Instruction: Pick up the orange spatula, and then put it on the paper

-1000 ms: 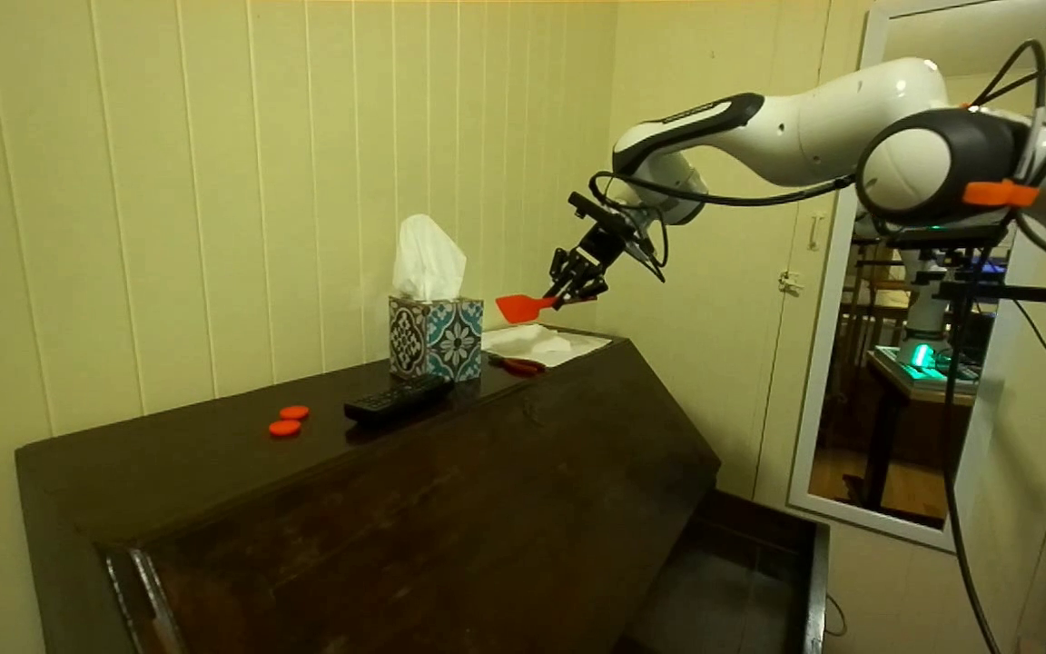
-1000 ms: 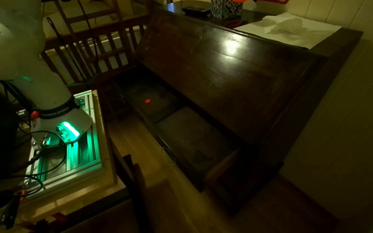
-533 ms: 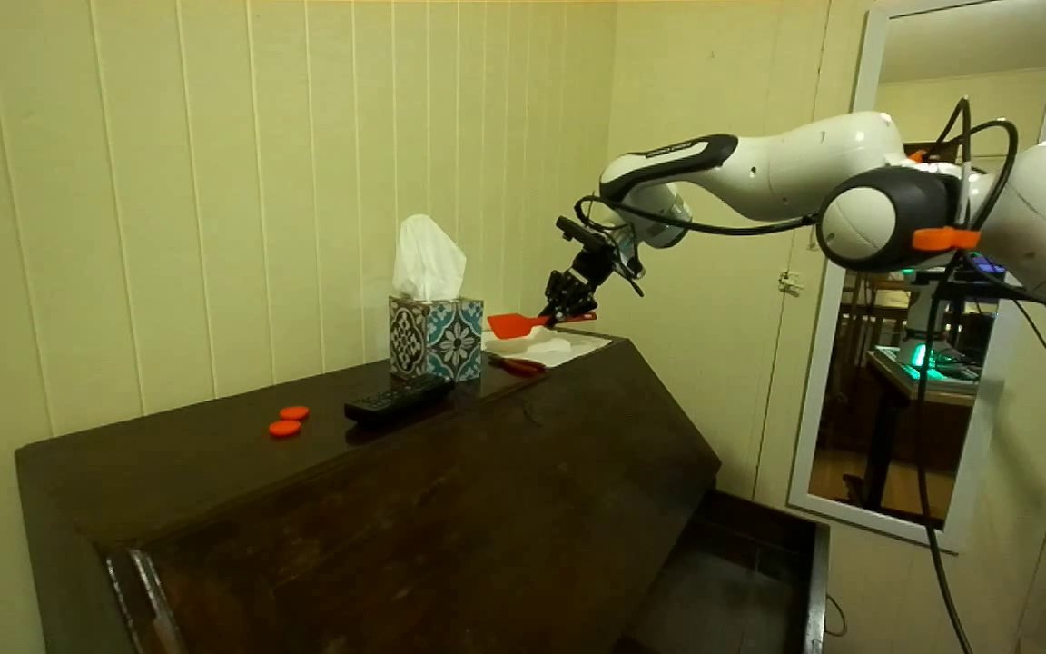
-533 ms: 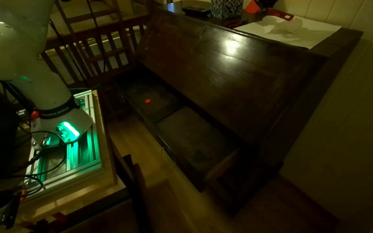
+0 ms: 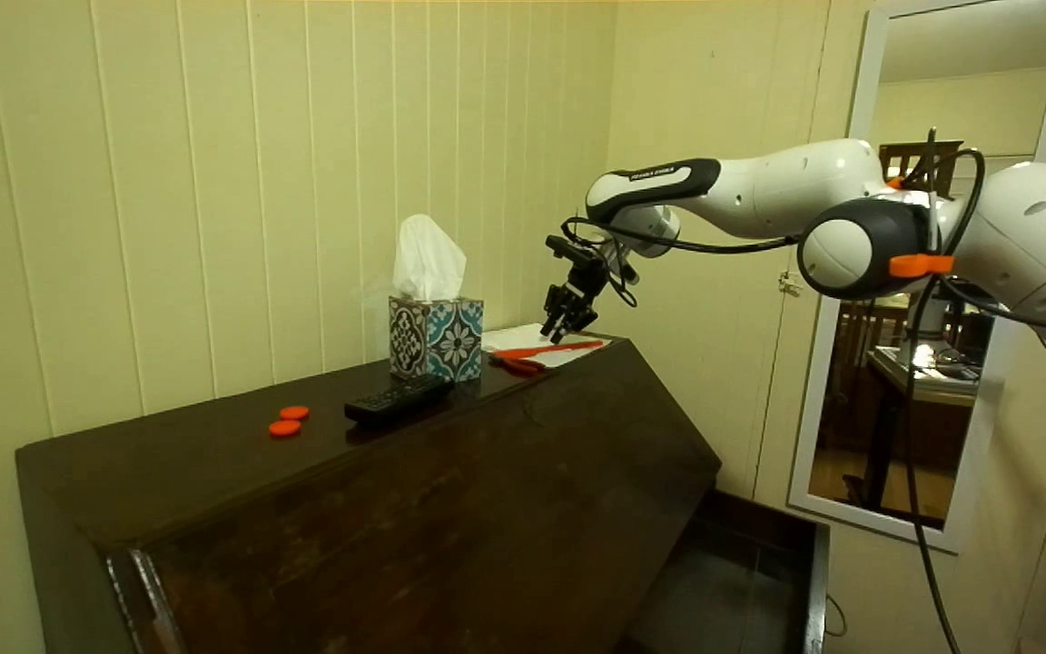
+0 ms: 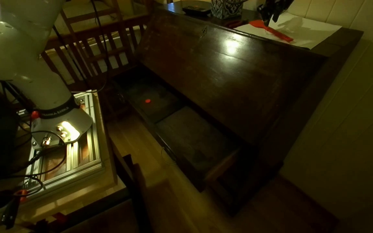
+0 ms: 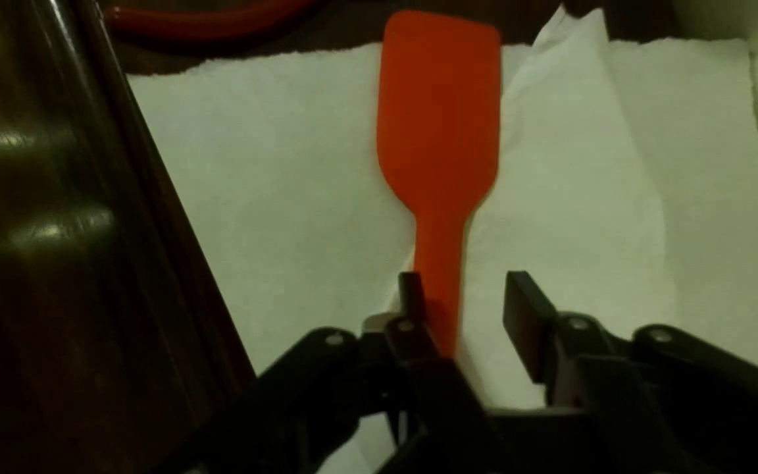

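Observation:
The orange spatula point(image 5: 547, 350) lies flat on the white paper point(image 5: 507, 339) on the cabinet top. In the wrist view its head point(image 7: 441, 112) reaches just past the torn edge of the paper point(image 7: 280, 171), and its handle runs under my gripper point(image 7: 464, 289). The jaws are apart with nothing between the pads; the left finger overlaps the handle in the picture and hides its lower end. In an exterior view the gripper point(image 6: 268, 21) is just above the spatula point(image 6: 275, 32), and the whole handle shows on the paper point(image 6: 319, 30).
Red-handled pliers point(image 5: 519, 365) lie beside the spatula head. The patterned tissue box point(image 5: 437, 338), a black remote point(image 5: 399, 400) and red discs point(image 5: 285, 427) stand along the top. The wall is close behind. A drawer point(image 6: 193, 136) is open below.
My gripper has moved down to the paper and opened. The spatula, held in the air before, is let go and lies on the paper. The base light turned from green to white.

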`<state>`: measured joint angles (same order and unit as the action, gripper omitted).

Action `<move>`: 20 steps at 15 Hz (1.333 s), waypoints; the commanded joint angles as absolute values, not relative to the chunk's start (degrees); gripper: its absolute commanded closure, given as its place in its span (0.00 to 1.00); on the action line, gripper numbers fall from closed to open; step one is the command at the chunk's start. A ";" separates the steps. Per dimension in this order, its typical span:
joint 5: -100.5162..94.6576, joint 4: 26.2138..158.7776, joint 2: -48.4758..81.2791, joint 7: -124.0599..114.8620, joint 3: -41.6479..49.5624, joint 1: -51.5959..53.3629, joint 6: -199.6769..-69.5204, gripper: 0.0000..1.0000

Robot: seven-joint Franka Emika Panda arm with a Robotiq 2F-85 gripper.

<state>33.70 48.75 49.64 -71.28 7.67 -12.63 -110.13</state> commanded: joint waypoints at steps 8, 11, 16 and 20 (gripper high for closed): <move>32.16 53.56 35.82 -52.56 6.27 -10.78 -90.70 0.00; 32.07 59.58 29.24 -44.38 6.45 -11.46 -82.97 0.00; 35.63 71.54 18.26 -53.52 9.49 -11.61 -80.33 0.00; 40.22 81.60 9.71 -62.74 9.81 -10.52 -80.75 0.00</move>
